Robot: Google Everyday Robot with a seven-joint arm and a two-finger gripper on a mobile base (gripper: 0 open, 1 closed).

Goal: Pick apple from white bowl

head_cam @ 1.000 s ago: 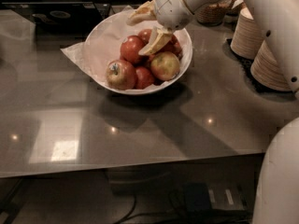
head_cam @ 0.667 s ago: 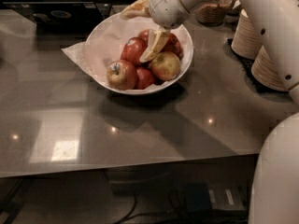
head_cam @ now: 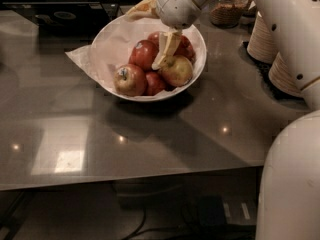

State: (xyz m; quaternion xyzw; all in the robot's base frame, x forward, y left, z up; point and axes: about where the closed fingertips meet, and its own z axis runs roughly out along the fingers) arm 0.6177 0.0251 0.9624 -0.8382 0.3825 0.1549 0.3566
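Observation:
The white bowl (head_cam: 112, 44), lined with crumpled white paper, stands at the back middle of the grey table. It holds several apples. The deep-red apple (head_cam: 143, 55) lies in the middle of the bowl. A red-yellow apple with a sticker (head_cam: 129, 79) lies at the front left and a yellow-green blushed apple (head_cam: 177, 72) at the front right. My gripper (head_cam: 143, 41) is over the bowl and open. One finger (head_cam: 142, 8) points out over the back rim. The other finger (head_cam: 165, 50) reaches down between the deep-red apple and the blushed apple.
Stacks of cream paper bowls (head_cam: 287, 71) stand at the right edge of the table. A glass jar with brown contents sits behind the bowl on the right. A dark tray (head_cam: 62, 17) lies at the back left. My white arm (head_cam: 292, 184) fills the lower right.
My gripper has shifted a little to the left, towards the deep-red apple. The apples and bowl have not moved.

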